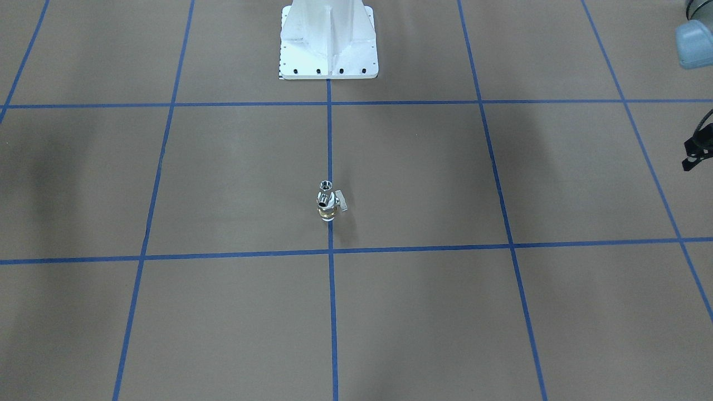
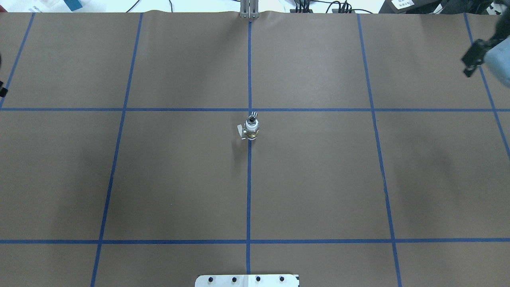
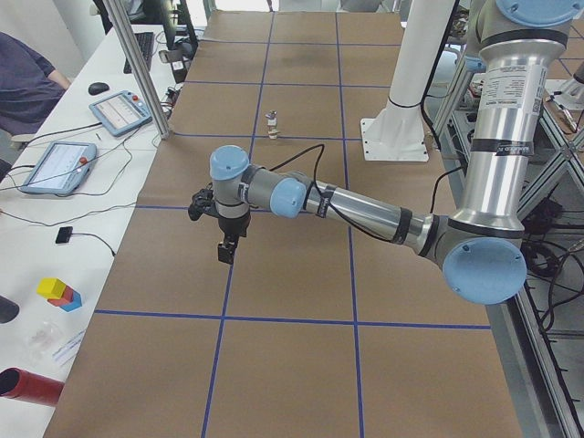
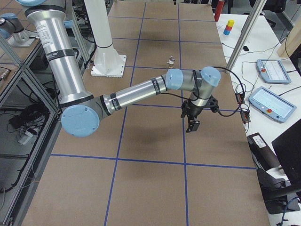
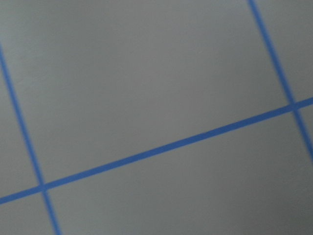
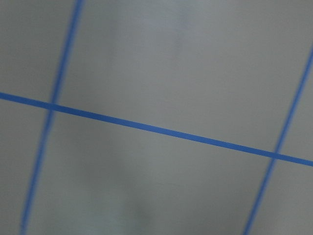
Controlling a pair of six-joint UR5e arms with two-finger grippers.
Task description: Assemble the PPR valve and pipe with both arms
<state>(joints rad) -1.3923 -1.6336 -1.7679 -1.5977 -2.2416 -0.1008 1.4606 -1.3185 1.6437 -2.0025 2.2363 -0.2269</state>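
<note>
On bench centre: valve stood upright, pipe apparently seated on top.
Grippers: left gripper, right gripper hung far aside; open or closed, unclear.
Care needed: steadying valve while twisting pipe.

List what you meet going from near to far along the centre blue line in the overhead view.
White bolted base plate → stubby white-and-brass PPR valve, with the small chrome pipe atop it → grey metal post at the far edge.
</note>
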